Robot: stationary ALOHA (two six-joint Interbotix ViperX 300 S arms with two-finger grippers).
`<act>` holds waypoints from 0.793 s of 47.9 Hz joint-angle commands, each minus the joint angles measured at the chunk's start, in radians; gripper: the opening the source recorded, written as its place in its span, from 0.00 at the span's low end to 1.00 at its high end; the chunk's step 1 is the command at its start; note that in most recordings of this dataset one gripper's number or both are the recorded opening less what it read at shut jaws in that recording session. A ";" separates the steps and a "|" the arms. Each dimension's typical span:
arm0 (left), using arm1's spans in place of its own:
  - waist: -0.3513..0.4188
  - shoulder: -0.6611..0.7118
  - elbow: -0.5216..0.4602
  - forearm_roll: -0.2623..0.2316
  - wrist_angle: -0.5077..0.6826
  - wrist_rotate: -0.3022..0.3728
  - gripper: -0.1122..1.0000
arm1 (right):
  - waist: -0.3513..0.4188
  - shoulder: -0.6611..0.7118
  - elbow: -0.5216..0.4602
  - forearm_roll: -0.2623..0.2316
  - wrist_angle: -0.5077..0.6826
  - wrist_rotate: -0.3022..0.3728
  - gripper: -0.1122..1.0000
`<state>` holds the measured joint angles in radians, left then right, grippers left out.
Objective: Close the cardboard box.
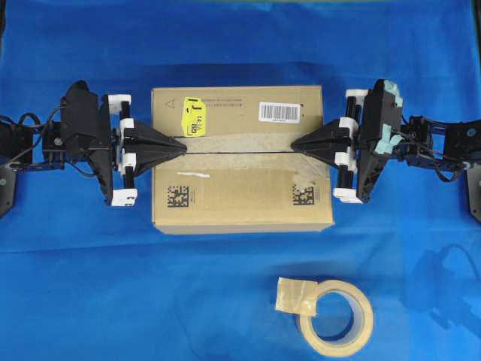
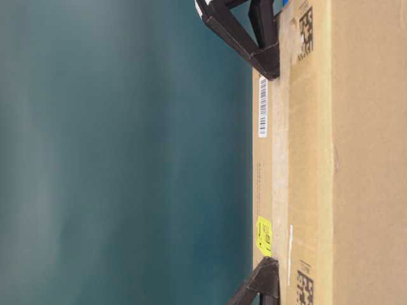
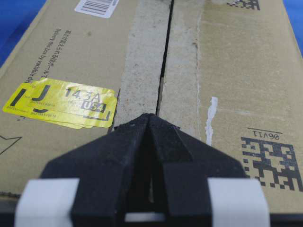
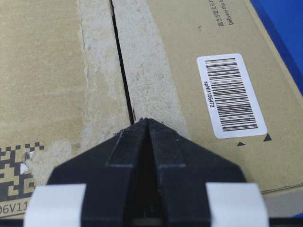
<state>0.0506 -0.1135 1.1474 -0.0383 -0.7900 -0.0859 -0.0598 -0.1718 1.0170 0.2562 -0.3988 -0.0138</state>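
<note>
You are seeing the cardboard box (image 1: 242, 158) sitting mid-table, its 2 top flaps meeting along the seam. Left gripper (image 1: 183, 145) and right gripper (image 1: 294, 146) are resting clenched, empty, on opposite seam ends. Stiff, likely light; press flaps near the seam.

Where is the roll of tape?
In the overhead view, the tape roll lies on the blue cloth, near the bottom right, in front of the cardboard box.

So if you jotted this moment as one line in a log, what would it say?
cardboard box: flaps down, seam nearly shut | left claw: shut, tip on seam | right claw: shut, tip on seam | tape roll: untouched
</note>
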 commanded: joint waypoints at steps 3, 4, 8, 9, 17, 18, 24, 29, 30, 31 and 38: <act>-0.006 -0.005 -0.005 0.003 0.000 0.002 0.10 | -0.003 -0.002 -0.008 0.000 0.003 0.002 0.10; -0.006 -0.005 -0.005 0.003 0.000 0.002 0.10 | -0.003 -0.002 -0.006 0.000 0.003 0.002 0.10; -0.006 -0.005 -0.005 0.003 0.002 0.002 0.10 | -0.003 -0.002 -0.008 0.000 0.003 0.002 0.10; -0.006 -0.005 -0.005 0.003 0.002 0.000 0.10 | -0.003 -0.002 -0.006 0.000 0.003 0.002 0.10; -0.006 -0.005 -0.005 0.002 0.003 0.000 0.10 | -0.003 -0.002 -0.008 0.000 0.003 0.002 0.10; -0.006 -0.005 -0.005 0.003 0.003 0.000 0.10 | -0.003 -0.002 -0.008 0.000 0.003 0.002 0.10; -0.006 -0.003 -0.006 0.002 0.005 0.000 0.10 | 0.000 -0.008 -0.006 0.000 0.003 0.002 0.10; -0.006 -0.005 -0.006 0.002 0.008 0.000 0.10 | 0.005 -0.017 -0.003 0.000 0.003 0.002 0.10; -0.006 -0.005 -0.006 0.003 0.009 0.000 0.10 | 0.005 -0.018 -0.003 0.000 0.003 0.002 0.10; -0.006 -0.005 -0.006 0.003 0.011 0.000 0.10 | 0.005 -0.020 -0.003 0.000 0.003 0.002 0.10; -0.006 -0.005 -0.008 0.002 0.011 0.000 0.10 | 0.008 -0.021 -0.002 -0.002 0.003 0.002 0.10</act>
<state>0.0506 -0.1135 1.1459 -0.0383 -0.7808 -0.0859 -0.0568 -0.1825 1.0186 0.2562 -0.3973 -0.0138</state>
